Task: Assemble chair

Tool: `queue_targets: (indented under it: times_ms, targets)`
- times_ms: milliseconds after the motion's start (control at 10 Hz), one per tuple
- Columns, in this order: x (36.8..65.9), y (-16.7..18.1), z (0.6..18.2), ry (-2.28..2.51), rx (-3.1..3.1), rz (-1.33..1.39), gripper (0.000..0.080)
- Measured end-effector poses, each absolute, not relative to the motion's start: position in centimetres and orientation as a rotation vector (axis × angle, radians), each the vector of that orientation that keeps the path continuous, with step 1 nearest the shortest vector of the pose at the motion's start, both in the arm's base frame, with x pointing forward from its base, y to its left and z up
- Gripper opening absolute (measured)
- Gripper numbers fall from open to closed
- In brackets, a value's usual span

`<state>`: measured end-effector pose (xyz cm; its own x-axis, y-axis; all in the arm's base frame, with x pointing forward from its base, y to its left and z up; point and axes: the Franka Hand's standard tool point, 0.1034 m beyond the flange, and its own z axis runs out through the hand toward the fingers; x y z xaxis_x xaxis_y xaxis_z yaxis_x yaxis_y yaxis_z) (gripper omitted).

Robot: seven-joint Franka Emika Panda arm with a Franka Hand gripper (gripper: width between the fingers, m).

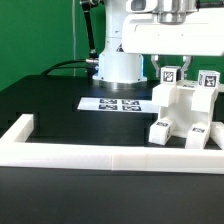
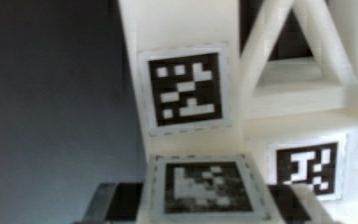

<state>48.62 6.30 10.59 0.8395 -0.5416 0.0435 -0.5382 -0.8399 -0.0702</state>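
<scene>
Below my gripper (image 1: 171, 22), clamped narrow on its upper part, the chair (image 1: 183, 110) looks mostly joined, I judge.

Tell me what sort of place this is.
Most likely a robotics lab test bench. A robot arm stands on a black table edged by a white border rail, a printed marker board lies flat, and the white chair parts carry square tags for camera tracking.

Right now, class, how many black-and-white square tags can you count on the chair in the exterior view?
4. Two sit on top of the chair: one toward the exterior view's left, one toward its right. Two sit low: one on the left foot, one on the right. Others may be hidden.
</scene>
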Motion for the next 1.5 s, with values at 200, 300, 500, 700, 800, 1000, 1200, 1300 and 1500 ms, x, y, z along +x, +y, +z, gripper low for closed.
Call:
queue_targets:
  times_ms: [200, 300, 500, 700, 800, 1000, 1200, 1300, 1500]
  targets:
    - [48.61, 6.37, 10.59, 1.093, -2.875, -0.086, 0.0271]
    - [48.61, 6.37, 10.59, 1.183, -2.837, -0.083, 0.0271]
    - [48.61, 6.4, 10.59, 1.342, -2.76, -0.076, 0.0271]
    - [48.61, 6.42, 10.59, 1.507, -2.67, -0.069, 0.0271]
    - [48.61, 6.43, 10.59, 1.541, -2.65, -0.067, 0.0271]
    - [48.58, 6.54, 10.58, 1.732, -2.519, -0.054, 0.0271]
    - [48.58, 6.61, 10.58, 1.862, -2.421, -0.047, 0.0271]
    - [48.58, 6.64, 10.59, 1.917, -2.376, -0.043, 0.0271]
    - [48.58, 6.68, 10.59, 2.07, -2.235, -0.029, 0.0271]
